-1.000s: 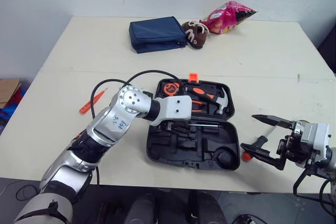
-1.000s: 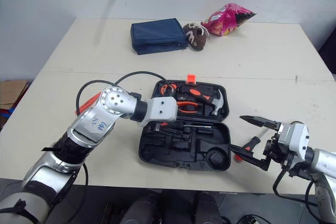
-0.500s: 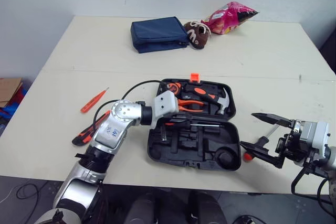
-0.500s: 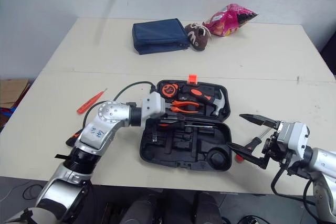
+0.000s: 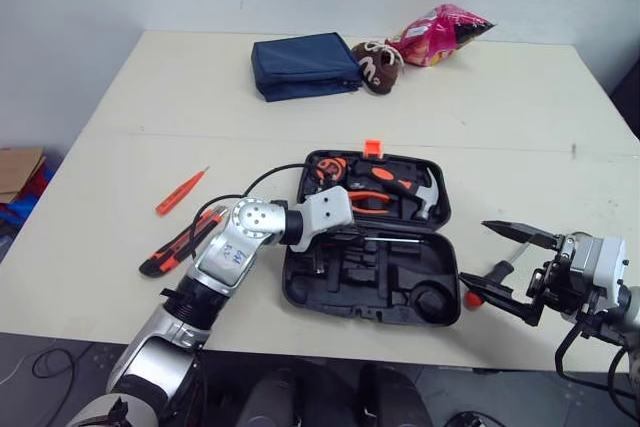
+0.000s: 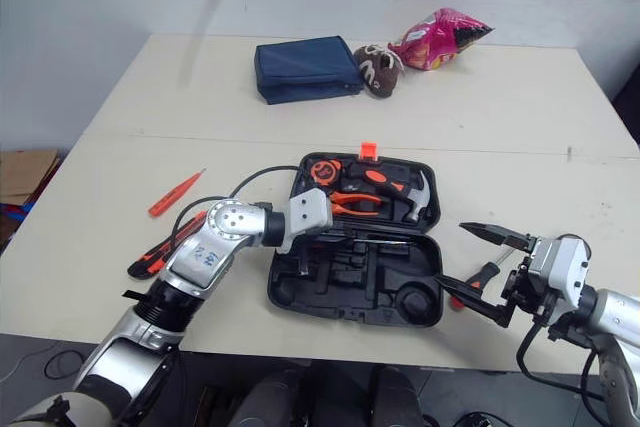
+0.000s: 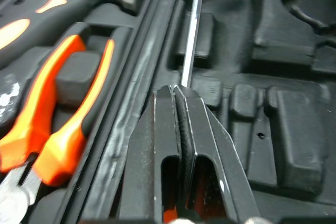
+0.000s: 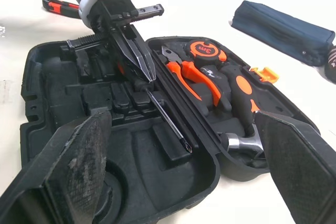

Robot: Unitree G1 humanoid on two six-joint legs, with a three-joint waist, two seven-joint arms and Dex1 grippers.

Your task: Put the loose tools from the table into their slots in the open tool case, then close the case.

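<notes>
The open black tool case (image 5: 385, 287) lies at the table's front middle. Its far half holds a tape measure (image 5: 325, 168), orange pliers (image 5: 368, 198) and a hammer (image 5: 412, 187). A screwdriver (image 8: 168, 124) lies in the near half along the hinge. My left gripper (image 5: 340, 219) is shut, tips down on that screwdriver where shaft meets handle; I cannot tell if they pinch it. A second screwdriver (image 5: 490, 279) lies on the table right of the case, beneath my open right gripper (image 5: 505, 265). An orange tester screwdriver (image 5: 180, 192) and a utility knife (image 5: 180, 245) lie left of the case.
At the table's far side lie a blue pouch (image 5: 303, 65), a brown plush shoe (image 5: 375, 62) and a pink snack bag (image 5: 437, 32). A black cable (image 5: 270, 175) loops from my left arm over the case's left edge. The table's front edge runs just below the case.
My left gripper's fingers closed, and the left forearm dropped lower and swung back toward the case's left side. The right arm held still.
</notes>
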